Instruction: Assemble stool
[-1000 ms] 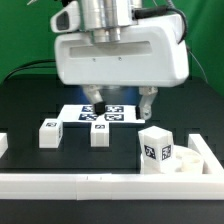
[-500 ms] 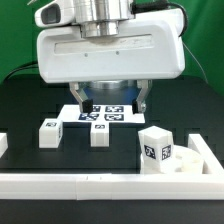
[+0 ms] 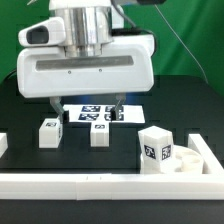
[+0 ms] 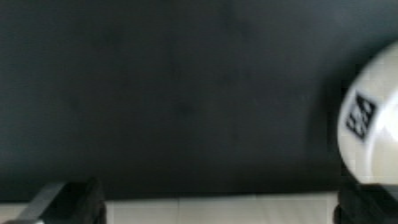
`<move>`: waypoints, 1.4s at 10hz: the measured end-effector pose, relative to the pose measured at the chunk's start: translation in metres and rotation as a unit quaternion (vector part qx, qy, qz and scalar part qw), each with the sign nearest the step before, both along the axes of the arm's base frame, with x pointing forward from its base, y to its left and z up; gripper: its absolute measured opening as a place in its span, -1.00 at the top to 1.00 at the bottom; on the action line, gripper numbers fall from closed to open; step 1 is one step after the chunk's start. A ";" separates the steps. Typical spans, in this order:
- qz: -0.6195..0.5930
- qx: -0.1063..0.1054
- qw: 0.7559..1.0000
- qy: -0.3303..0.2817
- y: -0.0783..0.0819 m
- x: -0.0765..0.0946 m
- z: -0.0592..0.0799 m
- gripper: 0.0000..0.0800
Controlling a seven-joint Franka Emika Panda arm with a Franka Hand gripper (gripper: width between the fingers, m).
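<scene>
My gripper hangs open and empty above the table, its jaws wide apart in front of the marker board. Two short white legs with tags lie in front of it: one towards the exterior view's left and one in the middle. The round white seat sits at the exterior view's right, with a third tagged leg standing on or against it. The blurred wrist view shows my gripper open over dark table, with a white tagged part at one side.
A long white border rail runs along the front. A rail piece stands beside the seat, and another end shows at the exterior view's left edge. A green backdrop stands behind.
My gripper has moved steadily towards the exterior view's left, staying open and empty. The legs and seat have not moved.
</scene>
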State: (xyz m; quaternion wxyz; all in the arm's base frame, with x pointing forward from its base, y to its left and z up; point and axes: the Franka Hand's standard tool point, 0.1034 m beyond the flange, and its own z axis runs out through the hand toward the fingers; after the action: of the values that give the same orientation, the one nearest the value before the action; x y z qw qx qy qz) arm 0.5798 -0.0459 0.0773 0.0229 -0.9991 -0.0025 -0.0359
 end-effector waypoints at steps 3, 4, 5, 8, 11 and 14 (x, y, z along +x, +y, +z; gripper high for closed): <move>0.012 -0.001 1.000 0.004 -0.001 0.002 0.002 -0.62; 0.013 0.004 1.000 0.016 0.001 -0.001 -0.001 -0.62; 0.013 0.004 1.000 0.026 0.001 -0.007 -0.010 -0.62; 0.016 0.027 0.982 0.184 0.020 -0.051 -0.022 -0.62; 0.020 0.039 0.962 0.268 0.025 -0.057 -0.024 -0.62; 0.015 0.030 0.917 0.396 0.010 -0.061 -0.033 -0.62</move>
State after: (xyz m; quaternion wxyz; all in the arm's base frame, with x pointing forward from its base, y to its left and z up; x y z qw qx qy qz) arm 0.5185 -0.0355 0.0441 0.0524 -0.9302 -0.0067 0.3633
